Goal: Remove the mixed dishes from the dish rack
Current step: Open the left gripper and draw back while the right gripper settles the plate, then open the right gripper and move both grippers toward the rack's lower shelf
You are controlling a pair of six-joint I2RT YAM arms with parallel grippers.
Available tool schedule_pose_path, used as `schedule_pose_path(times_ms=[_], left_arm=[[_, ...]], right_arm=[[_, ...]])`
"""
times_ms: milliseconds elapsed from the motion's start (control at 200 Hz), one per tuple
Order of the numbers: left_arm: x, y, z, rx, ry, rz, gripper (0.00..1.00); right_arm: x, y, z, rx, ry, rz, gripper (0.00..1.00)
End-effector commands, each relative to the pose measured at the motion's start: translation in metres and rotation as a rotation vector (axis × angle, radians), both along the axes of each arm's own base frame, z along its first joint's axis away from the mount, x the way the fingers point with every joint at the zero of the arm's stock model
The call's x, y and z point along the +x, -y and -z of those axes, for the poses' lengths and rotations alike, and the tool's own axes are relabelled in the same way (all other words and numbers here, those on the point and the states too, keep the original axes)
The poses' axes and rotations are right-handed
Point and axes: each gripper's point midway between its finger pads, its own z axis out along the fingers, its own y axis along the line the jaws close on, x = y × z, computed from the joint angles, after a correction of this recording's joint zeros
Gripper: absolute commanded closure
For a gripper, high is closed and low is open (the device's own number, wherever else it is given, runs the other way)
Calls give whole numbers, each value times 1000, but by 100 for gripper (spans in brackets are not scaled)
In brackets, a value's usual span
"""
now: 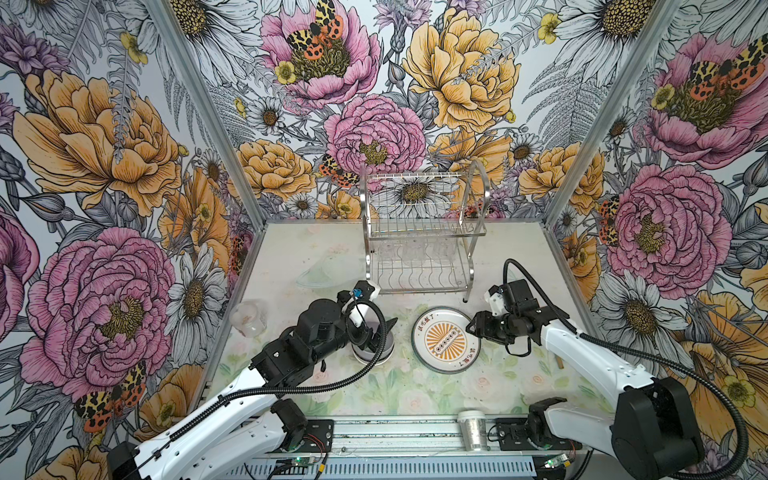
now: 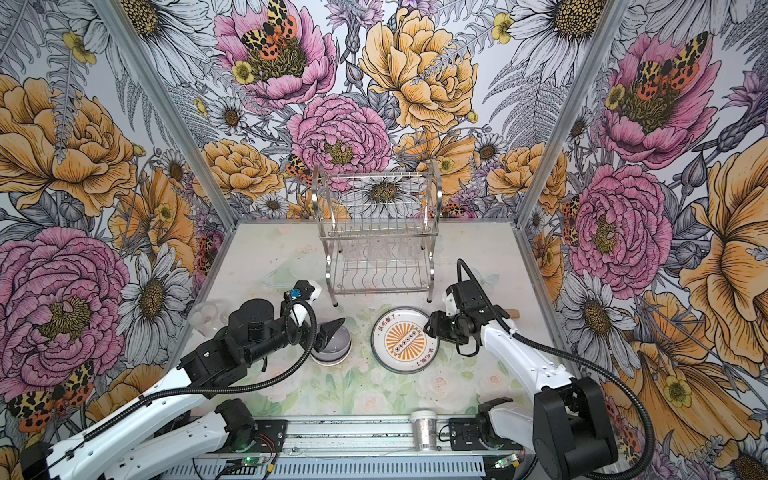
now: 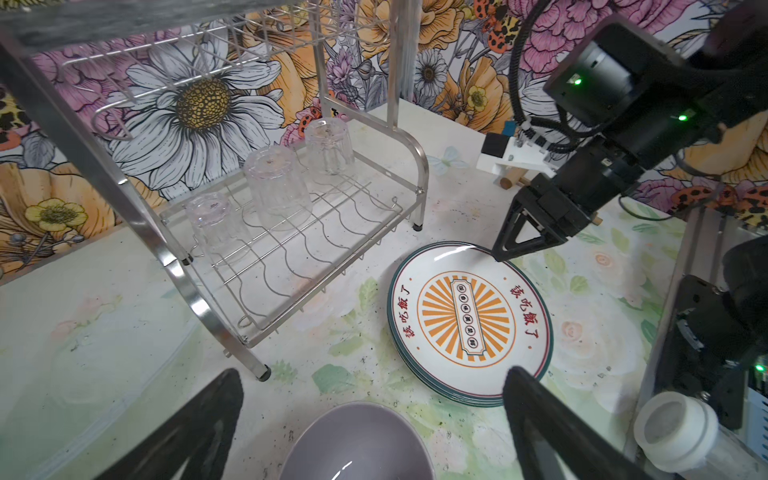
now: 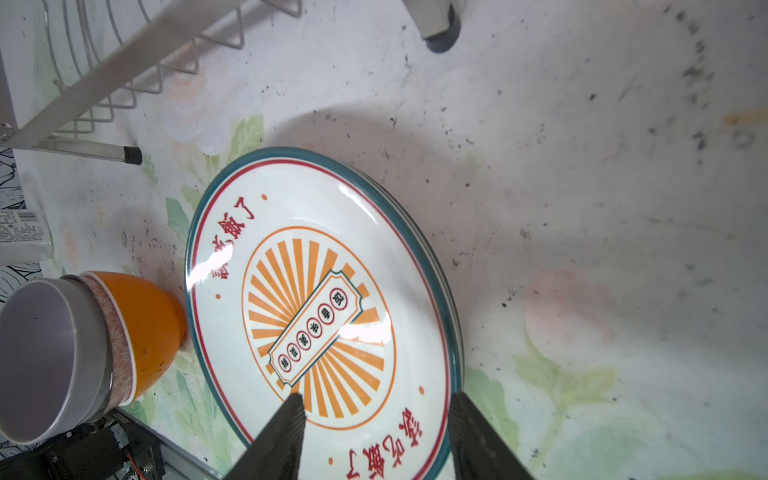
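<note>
- We are seeing the dish rack (image 1: 424, 232) standing at the back middle of the table (image 1: 415, 395), with 3 clear glasses (image 3: 276, 187) sitting upside down on its lower shelf.
- The plate stack (image 2: 405, 340) is lying on the table just in front of the rack, the sunburst plate (image 1: 446, 340) facing up on top.
- The lavender bowl (image 3: 357, 444) is nesting in the floral bowl (image 4: 120, 332), and that in the orange bowl (image 4: 153, 324), just left of the plates.
- The left gripper (image 3: 372, 374) is hanging over the lavender bowl, jaws spread wide, holding nothing.
- The right gripper (image 4: 376, 399) is sitting at the stack's right edge, jaws parted, 1 finger over the plate's face, 1 just outside the rim.
</note>
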Motion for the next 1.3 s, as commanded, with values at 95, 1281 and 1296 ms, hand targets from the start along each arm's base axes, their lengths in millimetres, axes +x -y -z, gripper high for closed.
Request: schedule_pose_path(times_ms=[95, 1281, 1296], left_arm=[[22, -28, -11, -36, 13, -208, 1], [146, -45, 79, -39, -184, -540, 21], [147, -45, 80, -39, -185, -541, 21]], right_arm=[[9, 9, -46, -55, 243, -2, 35], [37, -47, -145, -53, 1064, -241, 0], [38, -48, -144, -51, 1066, -245, 0]])
